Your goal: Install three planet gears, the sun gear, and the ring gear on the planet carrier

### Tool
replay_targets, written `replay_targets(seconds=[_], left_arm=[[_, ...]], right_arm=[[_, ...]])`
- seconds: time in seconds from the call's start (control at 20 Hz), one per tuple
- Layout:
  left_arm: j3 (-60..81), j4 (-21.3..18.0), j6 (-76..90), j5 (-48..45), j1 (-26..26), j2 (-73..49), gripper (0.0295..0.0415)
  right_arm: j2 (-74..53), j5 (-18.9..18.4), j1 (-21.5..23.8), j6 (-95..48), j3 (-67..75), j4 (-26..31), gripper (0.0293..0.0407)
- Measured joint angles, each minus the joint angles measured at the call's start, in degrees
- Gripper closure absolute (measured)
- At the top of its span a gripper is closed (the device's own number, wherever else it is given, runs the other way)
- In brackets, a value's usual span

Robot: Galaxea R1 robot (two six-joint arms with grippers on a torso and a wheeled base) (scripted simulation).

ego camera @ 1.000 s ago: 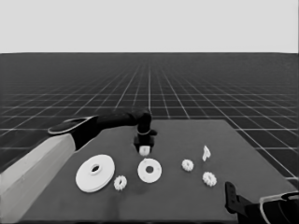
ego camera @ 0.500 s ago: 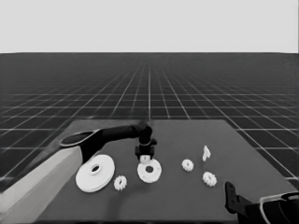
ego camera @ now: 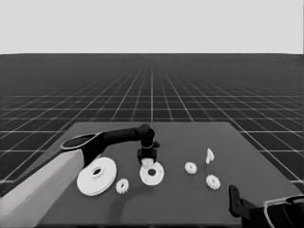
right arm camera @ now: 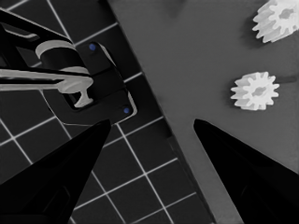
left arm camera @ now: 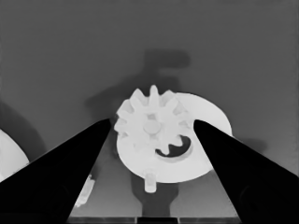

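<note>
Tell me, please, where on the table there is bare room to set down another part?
Bare: the far strip behind the thin white piece, and the near middle between the gear beside the larger round part and the right-hand gears. Crowded: the left gripper holds a gear over the smaller round part. The right gripper waits at the near right corner.

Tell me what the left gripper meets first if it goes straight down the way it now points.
Most likely the smaller round part: the left gripper hangs right above it with a gear between its fingers, though the gap is unclear.
</note>
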Motion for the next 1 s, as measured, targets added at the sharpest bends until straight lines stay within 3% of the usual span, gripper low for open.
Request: replay_targets(seconds=[0.2, 0.3, 0.4, 0.7, 0.75, 0.8, 1.0], left_arm=[[0.0, 0.0, 0.0, 0.0, 0.0, 0.0, 0.0326], [5.7, -4.4, -3.1, 3.1, -5.1, -1.9, 0.0326], [6.7, -6.2, -3.7, 3.8, -7.2, -2.2, 0.0326], [6.9, -7.1, -3.8, 4.2, -8.2, -2.2, 0.0326], [30.6, -5.5, -15.3, 5.5, -7.3, -14.4, 0.0326], [40.9, -4.8, -18.8, 6.2, -6.5, -21.5, 0.0326], [50.9, -3.8, -20.7, 6.6, -5.6, -29.3, 0.0326]], right_arm=[[0.0, 0.0, 0.0, 0.0, 0.0, 0.0, 0.0315], [0.0, 0.0, 0.0, 0.0, 0.0, 0.0, 0.0315], [0.0, 0.0, 0.0, 0.0, 0.0, 0.0, 0.0315], [0.0, 0.0, 0.0, 0.0, 0.0, 0.0, 0.0315], [0.0, 0.0, 0.0, 0.0, 0.0, 0.0, 0.0315], [0.0, 0.0, 0.0, 0.0, 0.0, 0.0, 0.0315], [0.0, 0.0, 0.0, 0.0, 0.0, 0.0, 0.0315]])
